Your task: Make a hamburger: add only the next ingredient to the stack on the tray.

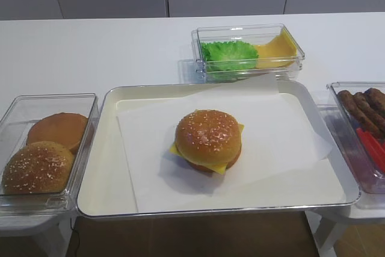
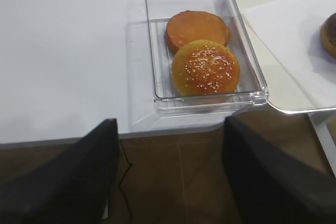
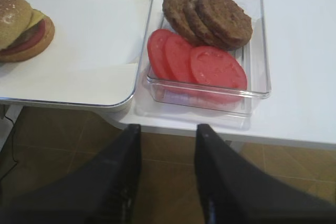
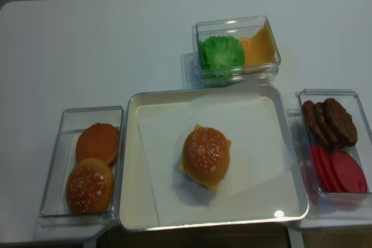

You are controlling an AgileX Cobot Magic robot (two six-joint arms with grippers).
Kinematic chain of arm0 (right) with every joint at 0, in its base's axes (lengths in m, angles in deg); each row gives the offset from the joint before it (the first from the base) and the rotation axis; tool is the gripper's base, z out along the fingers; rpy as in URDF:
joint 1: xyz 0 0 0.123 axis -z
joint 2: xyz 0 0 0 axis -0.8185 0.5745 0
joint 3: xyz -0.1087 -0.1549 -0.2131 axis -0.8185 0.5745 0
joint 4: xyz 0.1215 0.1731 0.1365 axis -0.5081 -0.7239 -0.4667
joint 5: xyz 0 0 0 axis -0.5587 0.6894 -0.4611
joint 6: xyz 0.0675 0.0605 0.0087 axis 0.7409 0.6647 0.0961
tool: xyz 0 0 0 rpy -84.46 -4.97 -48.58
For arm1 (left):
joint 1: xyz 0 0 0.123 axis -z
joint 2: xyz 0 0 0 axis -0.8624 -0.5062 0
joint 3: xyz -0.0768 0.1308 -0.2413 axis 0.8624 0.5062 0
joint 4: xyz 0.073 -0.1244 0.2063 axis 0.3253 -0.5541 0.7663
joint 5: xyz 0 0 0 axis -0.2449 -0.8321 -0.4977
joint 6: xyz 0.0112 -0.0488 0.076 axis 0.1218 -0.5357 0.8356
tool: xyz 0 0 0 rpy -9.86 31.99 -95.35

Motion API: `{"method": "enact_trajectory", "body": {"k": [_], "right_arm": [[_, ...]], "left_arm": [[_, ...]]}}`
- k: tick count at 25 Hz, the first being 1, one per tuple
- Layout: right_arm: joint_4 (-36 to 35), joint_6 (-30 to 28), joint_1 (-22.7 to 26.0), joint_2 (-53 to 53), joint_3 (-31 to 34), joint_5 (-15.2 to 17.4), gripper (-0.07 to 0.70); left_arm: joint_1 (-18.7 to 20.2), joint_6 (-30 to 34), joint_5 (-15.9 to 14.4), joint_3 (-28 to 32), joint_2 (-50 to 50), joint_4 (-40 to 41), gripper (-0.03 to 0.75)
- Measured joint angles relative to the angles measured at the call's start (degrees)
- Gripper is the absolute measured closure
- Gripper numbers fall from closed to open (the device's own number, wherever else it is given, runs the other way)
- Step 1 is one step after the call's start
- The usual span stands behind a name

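Showing tomato slices [image 3: 197,61] under hamburger [image 3: 23,27] bun: right wrist.

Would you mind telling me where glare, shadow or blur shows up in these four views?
Realsense high view: a bright glint on the tray rim near its front right corner. Other high view: soft overall, a faint shadow left of the hamburger. Right wrist view: the open right gripper is dark and blurred. Left wrist view: the open left gripper likewise; the sesame bun stays sharp.

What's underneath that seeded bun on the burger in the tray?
Under the sesame top bun show a yellow cheese slice, a red tomato slice and the bottom bun. The patty's dark edge shows between the cheese and the tomato.
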Motion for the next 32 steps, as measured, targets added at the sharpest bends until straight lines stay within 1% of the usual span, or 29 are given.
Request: {"method": "enact_trajectory", "body": {"k": [6,12,17,19,26,32], "right_arm": [[0.0,0.0,0.0,0.0,0.0,0.0,0.371],[0.0,0.0,0.0,0.0,0.0,0.0,0.371],[0.0,0.0,0.0,0.0,0.0,0.0,0.371],[0.0,0.0,0.0,0.0,0.0,0.0,0.371],[0.0,0.0,0.0,0.0,0.0,0.0,0.371],[0.0,0.0,0.0,0.0,0.0,0.0,0.371]], "left_arm": [[0.0,0.0,-0.35,3.48,5.33,0.26,0.254],[0.0,0.11,-0.44,5.06,5.88,1.22,0.255],[0.0,1.0,-0.33,7.68,5.88,1.32,0.263],[0.0,1.08,0.23,8.42,5.88,1.45,0.265],[0.0,1.08,3.7,10.17,5.99,4.49,0.267],[0.0,1.4,4.39,10.62,5.99,4.54,0.267]]}}
